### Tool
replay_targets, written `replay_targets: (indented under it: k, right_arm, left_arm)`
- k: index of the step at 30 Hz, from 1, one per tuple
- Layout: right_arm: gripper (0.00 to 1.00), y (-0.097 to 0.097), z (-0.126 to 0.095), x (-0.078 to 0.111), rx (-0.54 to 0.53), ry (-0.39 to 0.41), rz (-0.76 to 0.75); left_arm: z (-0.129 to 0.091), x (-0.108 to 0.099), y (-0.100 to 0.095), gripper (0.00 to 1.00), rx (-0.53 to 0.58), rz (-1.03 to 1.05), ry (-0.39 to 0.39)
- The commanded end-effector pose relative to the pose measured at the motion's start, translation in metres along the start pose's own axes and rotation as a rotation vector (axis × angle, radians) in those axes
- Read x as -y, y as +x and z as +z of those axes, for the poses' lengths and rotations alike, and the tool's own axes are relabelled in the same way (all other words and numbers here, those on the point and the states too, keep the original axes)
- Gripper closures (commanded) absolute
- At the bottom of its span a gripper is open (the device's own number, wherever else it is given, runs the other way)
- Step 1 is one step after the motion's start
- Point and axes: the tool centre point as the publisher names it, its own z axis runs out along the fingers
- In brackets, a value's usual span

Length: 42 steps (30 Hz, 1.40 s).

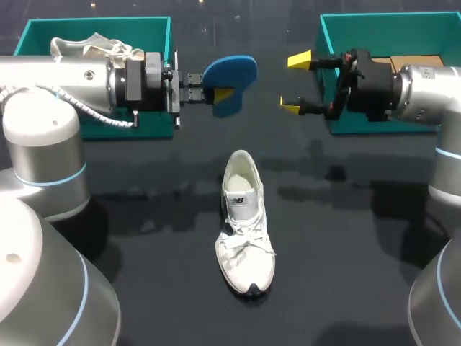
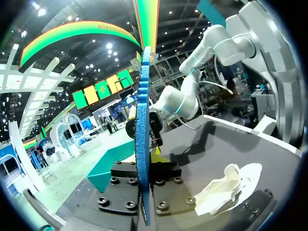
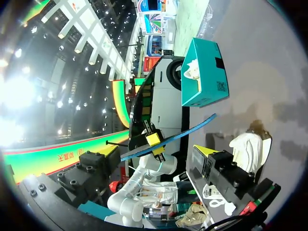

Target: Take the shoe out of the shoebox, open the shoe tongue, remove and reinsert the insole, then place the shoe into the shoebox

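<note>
A white shoe lies on the dark table, toe toward the front edge, tongue pulled up. My left gripper hangs above the table behind the shoe, shut on a blue insole held on edge. In the left wrist view the insole stands edge-on between my gripper's fingers, and the shoe lies off to the side below. My right gripper faces it, open, a short gap from the insole. From the right wrist, the insole crosses ahead of my open gripper; the shoe lies beyond.
A teal shoebox at the back left holds another white shoe. A second teal shoebox at the back right has brown paper in it, behind my right wrist.
</note>
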Motion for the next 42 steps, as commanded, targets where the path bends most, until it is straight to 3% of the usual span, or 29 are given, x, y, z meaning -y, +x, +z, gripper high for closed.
replay_targets:
  k: [1,9,17,21,24,39,42]
  right_arm:
    - [0.0,0.0,0.0,0.001,0.002,-0.001,0.001]
    - [0.0,0.0,0.0,0.001,0.002,-0.001,0.001]
    - [0.0,0.0,0.0,0.001,0.002,-0.001,0.001]
    - [0.0,0.0,0.0,0.001,0.002,-0.001,0.001]
    - [0.0,0.0,0.0,0.001,0.002,-0.001,0.001]
    - [0.0,0.0,0.0,0.001,0.002,-0.001,0.001]
    - [0.0,0.0,0.0,0.001,0.002,-0.001,0.001]
  left_arm:
    - [-0.003,0.011,0.011,1.0,0.047,-0.041,-0.097]
    - [-0.003,0.011,0.011,1.0,0.047,-0.041,-0.097]
    - [-0.004,0.007,0.019,1.0,-0.097,-0.353,-0.059]
    - [-0.007,0.016,0.024,1.0,-0.16,-0.492,-0.051]
    - [-0.009,0.025,0.02,1.0,-0.205,-0.716,-0.047]
    - [-0.009,0.027,0.018,1.0,-0.179,-0.773,-0.058]
    - [-0.006,0.026,0.012,1.0,-0.176,-0.914,-0.031]
